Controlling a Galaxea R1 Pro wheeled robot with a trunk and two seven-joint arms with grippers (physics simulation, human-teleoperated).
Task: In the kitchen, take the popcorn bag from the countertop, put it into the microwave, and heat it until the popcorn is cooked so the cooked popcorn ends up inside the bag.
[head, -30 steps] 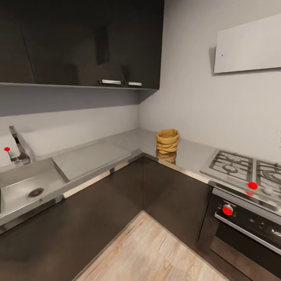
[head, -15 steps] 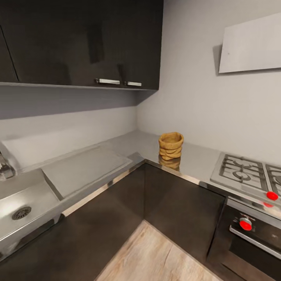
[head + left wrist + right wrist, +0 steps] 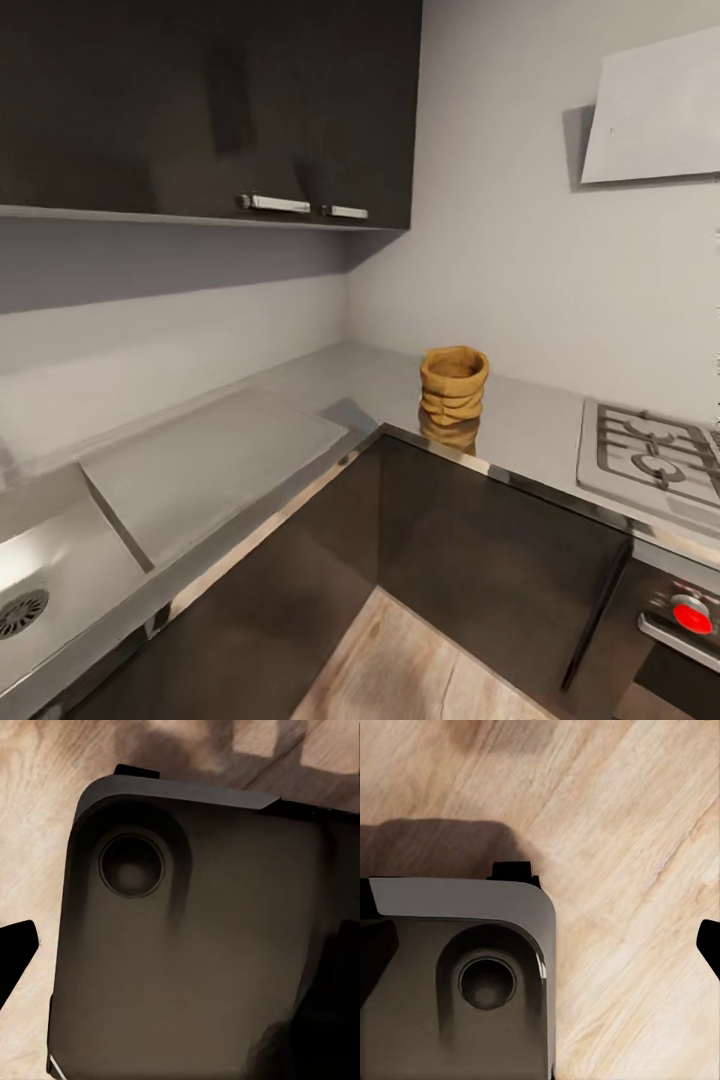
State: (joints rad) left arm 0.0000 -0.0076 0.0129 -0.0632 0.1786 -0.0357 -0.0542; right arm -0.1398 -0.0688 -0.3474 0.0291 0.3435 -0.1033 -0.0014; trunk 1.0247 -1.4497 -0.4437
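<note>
The popcorn bag (image 3: 454,385) is standing upright on the countertop (image 3: 330,385) just right of the frame's center, left of the gas hob (image 3: 650,455). Both wrist cameras are facing the wooden floor (image 3: 645,832); whether the pincers are spread cannot be told.

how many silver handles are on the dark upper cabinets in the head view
2. One cabinet handle sits at the lower edge of the upper cabinets, the other handle just beside it nearer the wall corner. More may lie beyond the picture's left edge.
</note>
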